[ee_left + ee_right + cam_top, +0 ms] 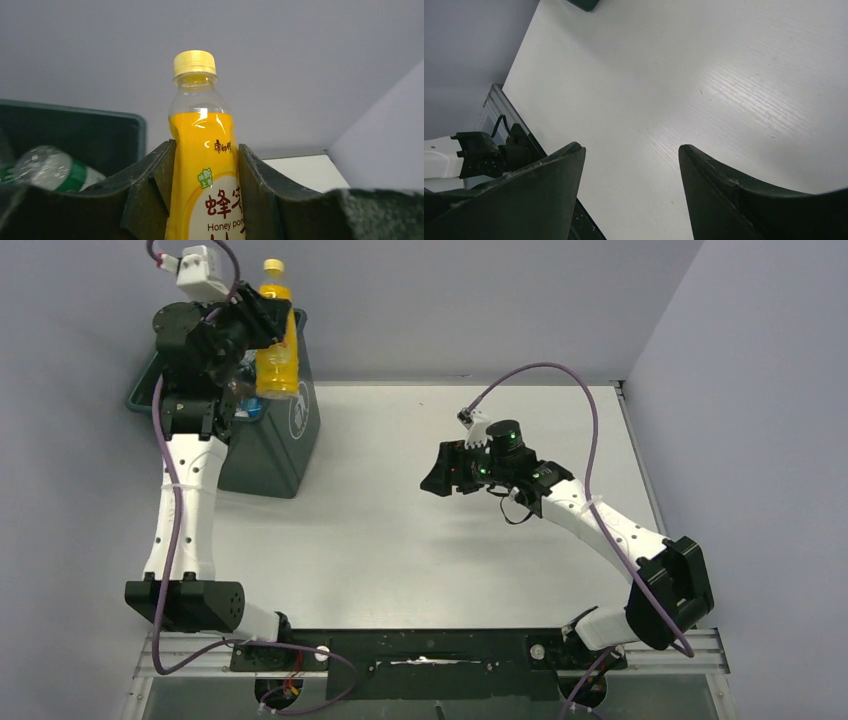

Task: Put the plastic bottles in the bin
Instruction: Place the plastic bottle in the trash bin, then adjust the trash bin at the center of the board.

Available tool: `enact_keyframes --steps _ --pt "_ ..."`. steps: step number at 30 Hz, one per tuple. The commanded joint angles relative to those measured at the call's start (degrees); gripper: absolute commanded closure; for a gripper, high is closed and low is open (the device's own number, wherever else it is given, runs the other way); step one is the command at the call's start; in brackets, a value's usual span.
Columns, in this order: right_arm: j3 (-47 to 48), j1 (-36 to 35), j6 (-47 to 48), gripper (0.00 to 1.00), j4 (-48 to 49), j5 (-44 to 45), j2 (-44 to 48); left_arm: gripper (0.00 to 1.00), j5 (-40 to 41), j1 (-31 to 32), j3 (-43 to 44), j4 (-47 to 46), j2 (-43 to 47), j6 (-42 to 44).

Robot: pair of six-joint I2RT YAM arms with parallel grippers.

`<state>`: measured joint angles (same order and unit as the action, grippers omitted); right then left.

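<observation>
Bottle (pixel 202 150) of yellow drink sits squeezed between the two fingers (pixel 152 192) of the left claw (pixel 262 322). The claw is clamped on it at the label, and the neck and yellow cap (pixel 194 62) stand free above the fingertips. In the top view the claw holds the bottle high over the three o'clock side of the bin (pixel 275 445), which stands at the ten o'clock corner of the desk (pixel 420 560).

The wall (pixel 450 300) runs close behind the bin at twelve o'clock, and the desk stretches wide from the bin toward three o'clock. Inside the bin, at eight o'clock from the held bottle in the left wrist view, lies a clear bottle (pixel 50 167) with a green label.

The right claw (pixel 631 148) hangs above the middle of the desk, well apart from the bin. Its fingers are spread wide and its mouth faces nine o'clock.

The held bottle's long axis is upright in the wrist view, with the cap at twelve o'clock and the base hidden below the fingers.
</observation>
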<state>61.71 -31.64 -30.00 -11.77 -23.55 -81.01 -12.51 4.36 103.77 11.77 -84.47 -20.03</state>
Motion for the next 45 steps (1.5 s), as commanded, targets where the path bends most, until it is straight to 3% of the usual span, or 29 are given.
enact_keyframes --steps 1,10,22,28,29,30,31,41,45 --pt "-0.5 -2.4 -1.4 0.30 0.3 2.7 3.0 0.72 -3.1 -7.8 -2.4 -3.1 1.6 -3.0" --pt "-0.5 -4.7 -1.3 0.30 -0.3 2.6 3.3 0.71 -6.9 -16.8 -3.3 -7.3 -2.6 -3.9" --pt "0.6 -5.3 -0.1 0.29 -2.0 2.8 2.7 0.69 -8.4 -17.3 -7.6 -7.4 -7.5 -0.1" --pt "2.7 -5.4 1.0 0.28 -4.4 2.3 0.6 0.54 -10.5 -17.2 -10.6 -7.2 -9.0 0.0" --pt "3.0 -5.3 1.2 0.28 -4.7 2.3 0.4 0.48 -11.0 -17.1 -11.2 -7.4 -8.8 -0.2" --pt "3.4 -5.4 1.6 0.27 -5.3 2.5 0.1 0.28 -11.4 -17.0 -12.3 -7.8 -8.4 -0.3" --pt "3.9 -5.4 1.9 0.27 -6.0 2.7 -0.3 0.21 -11.4 -16.7 -13.0 -8.2 -7.9 -0.4" --pt "9.8 -5.3 3.3 0.14 -11.7 4.4 -3.4 0.16 -12.4 -15.9 -16.4 -7.8 -1.1 -1.0" --pt "11.9 -5.4 2.9 0.00 -12.9 5.0 -4.3 0.16 -13.3 -15.9 -19.8 -8.9 2.6 -2.3"
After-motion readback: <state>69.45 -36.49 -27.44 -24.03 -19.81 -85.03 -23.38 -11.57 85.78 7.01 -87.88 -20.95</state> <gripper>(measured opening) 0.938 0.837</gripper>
